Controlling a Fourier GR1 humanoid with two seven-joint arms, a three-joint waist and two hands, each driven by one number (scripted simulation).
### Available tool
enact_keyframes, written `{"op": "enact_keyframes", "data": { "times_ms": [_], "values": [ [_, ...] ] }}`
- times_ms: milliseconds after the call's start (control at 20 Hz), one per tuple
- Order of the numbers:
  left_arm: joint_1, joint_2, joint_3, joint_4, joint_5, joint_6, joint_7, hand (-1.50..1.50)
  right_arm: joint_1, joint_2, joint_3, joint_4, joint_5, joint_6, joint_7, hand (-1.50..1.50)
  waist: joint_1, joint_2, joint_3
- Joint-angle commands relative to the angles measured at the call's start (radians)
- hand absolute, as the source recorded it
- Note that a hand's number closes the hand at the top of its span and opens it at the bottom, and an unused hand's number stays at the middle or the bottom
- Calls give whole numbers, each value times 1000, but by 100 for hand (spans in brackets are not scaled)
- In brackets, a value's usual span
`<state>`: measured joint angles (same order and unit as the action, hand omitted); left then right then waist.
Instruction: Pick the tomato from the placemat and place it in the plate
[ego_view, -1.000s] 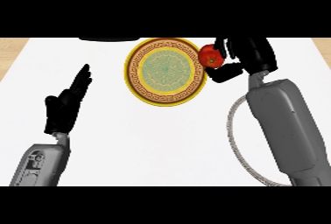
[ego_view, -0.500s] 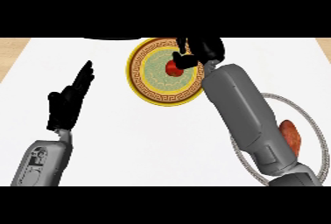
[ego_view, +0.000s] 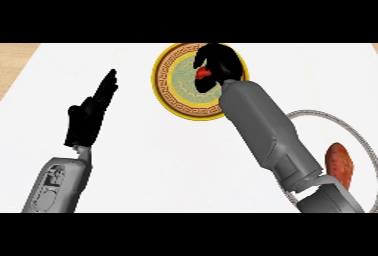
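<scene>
Tomato (ego_view: 202, 73) seen only as a small red patch between the curled black fingers of the right hand (ego_view: 218, 64); held, mostly hidden. Hand and tomato positioned directly over the green centre of the plate (ego_view: 171, 100), inside its gold patterned rim. Could not tell whether tomato already touched the plate surface or hung just above it. Fingers wrapped round the fruit, thumb side toward the view's left.

Key relation noted: tomato lay under and within the right hand, plate centre straight below both, so no sideways offset judged left to correct; remaining move judged a short lowering and an opening of the fingers. Tomato roughly round, no long axis worth aligning. Right forearm ran diagonally from lower right up to the plate, covering the plate's right rim.

Left hand (ego_view: 92, 112) at view's left, fingers straight and pointing up, holding nothing, well apart from plate; resting.

Placemat (ego_view: 347, 125) with pale rope edge at lower right, partly behind the right forearm; a reddish-brown oblong item (ego_view: 340, 164) lying on it.

Risk judged: tomato rolling toward rim upon release.
</scene>
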<state>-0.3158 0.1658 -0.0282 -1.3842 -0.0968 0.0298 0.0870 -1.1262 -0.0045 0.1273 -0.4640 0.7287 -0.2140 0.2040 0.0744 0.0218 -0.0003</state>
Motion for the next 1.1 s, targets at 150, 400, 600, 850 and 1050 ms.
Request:
{"op": "enact_keyframes", "data": {
  "times_ms": [150, 400, 600, 850, 1050],
  "values": [
    [-40, -5, 3, 45, -20, 9, -10, 0, -13, 4, 15, 140, -156, -86, -108, -150, 20, 6, 1],
    [-6, -24, -10, 10, -14, 11, 12, 0, 4, 4, -83, 67, -335, -119, -219, -150, 15, -4, 2],
    [-3, -10, 4, 11, -7, 1, 16, 0, -14, 4, -173, 53, -419, -200, -285, -150, -10, -6, 2],
    [-13, 15, 49, 40, 4, 3, -7, 0, -42, -73, -288, 58, -485, -195, -273, -150, -48, -9, 1],
    [28, -7, 14, -41, -36, 42, 34, 0, 96, -128, -323, -15, -532, -156, -368, -150, -71, -22, 1]
  ]
}}
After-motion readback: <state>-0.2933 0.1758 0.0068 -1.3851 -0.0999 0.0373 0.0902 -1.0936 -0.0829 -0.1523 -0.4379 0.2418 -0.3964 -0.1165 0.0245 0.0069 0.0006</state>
